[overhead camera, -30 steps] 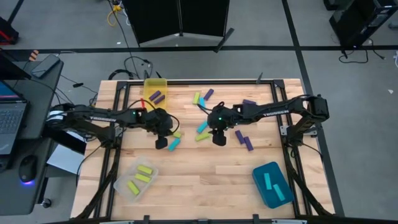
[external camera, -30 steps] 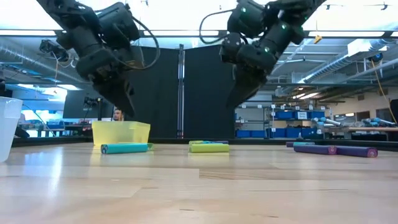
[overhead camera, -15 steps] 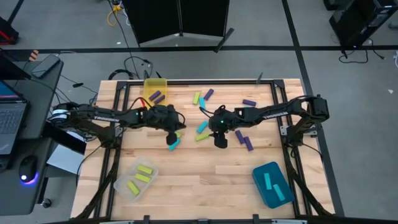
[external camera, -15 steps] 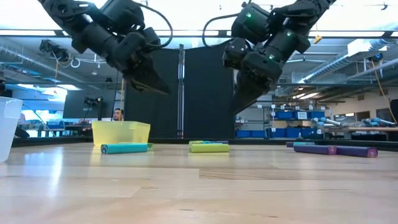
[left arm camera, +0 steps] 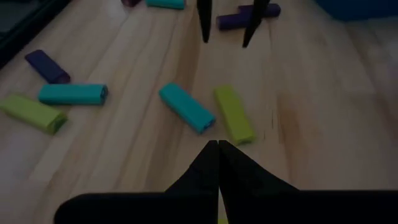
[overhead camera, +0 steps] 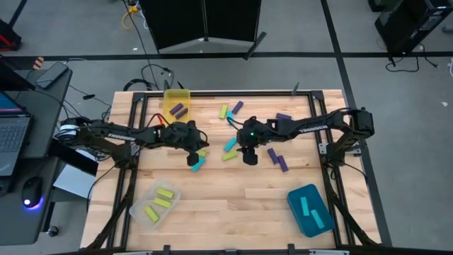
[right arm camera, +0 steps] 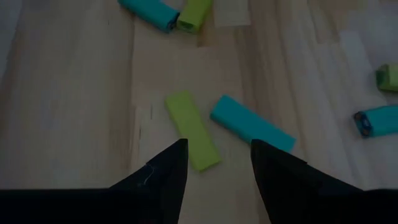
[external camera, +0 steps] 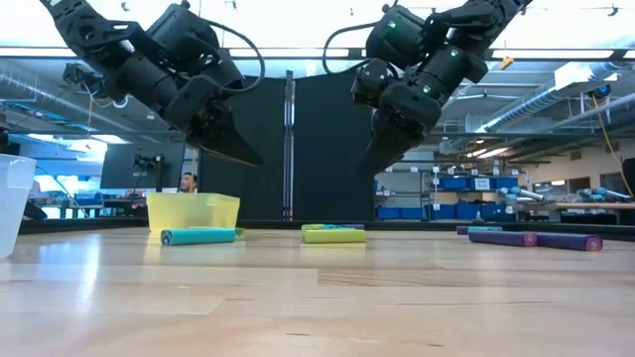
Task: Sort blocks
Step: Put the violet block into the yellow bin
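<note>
Above the blocks (overhead camera: 229, 150), right hand (overhead camera: 248, 159) apparently shifted back slightly.

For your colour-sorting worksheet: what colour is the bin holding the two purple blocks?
Yellow bin; the high view shows it best.

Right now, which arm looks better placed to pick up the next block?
Probably the right: its fingers are open above a yellow-green block lying just ahead of them. The left arm's fingers are shut, above the table near other blocks.
</note>
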You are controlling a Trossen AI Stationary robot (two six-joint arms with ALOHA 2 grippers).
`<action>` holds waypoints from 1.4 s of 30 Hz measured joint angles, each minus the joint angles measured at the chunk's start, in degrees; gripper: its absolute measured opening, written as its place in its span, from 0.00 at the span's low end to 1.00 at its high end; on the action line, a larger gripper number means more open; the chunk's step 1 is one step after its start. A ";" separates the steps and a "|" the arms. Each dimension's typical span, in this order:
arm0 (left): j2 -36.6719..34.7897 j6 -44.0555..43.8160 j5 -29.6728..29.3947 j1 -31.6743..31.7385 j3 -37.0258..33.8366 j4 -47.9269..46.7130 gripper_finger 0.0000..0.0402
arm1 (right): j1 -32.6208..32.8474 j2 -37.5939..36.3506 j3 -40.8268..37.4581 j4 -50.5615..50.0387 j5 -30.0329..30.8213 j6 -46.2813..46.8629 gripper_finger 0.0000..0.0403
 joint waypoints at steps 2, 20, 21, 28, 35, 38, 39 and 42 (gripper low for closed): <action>0.00 -0.02 -0.09 0.66 -0.69 1.16 0.03 | -0.33 -0.02 1.26 -4.23 0.00 1.18 0.47; 0.00 -4.27 -0.58 4.78 -5.13 14.60 0.03 | -2.94 -0.13 2.73 -28.17 1.53 26.11 0.47; 0.00 -3.67 -0.59 4.78 -5.13 14.50 0.03 | -2.75 -0.13 2.73 -29.20 1.68 27.38 0.47; 0.00 -3.06 -3.52 4.79 -5.13 14.15 0.03 | -1.04 -0.13 2.75 -36.59 4.72 35.40 0.48; 0.70 -0.44 -3.86 6.98 -5.13 14.14 0.03 | -0.18 -0.13 2.75 -39.35 4.70 37.64 0.50; 1.81 -0.51 -2.50 8.04 -5.13 14.51 0.03 | -0.34 -0.13 2.78 -40.23 4.29 37.61 0.51; 2.26 -0.68 -1.99 8.23 -5.13 14.36 0.03 | -0.43 -0.13 2.78 -40.78 4.01 37.53 0.51; 3.88 -1.71 0.09 8.48 -5.13 15.28 0.03 | -1.00 -0.13 2.69 -41.52 1.89 35.67 0.50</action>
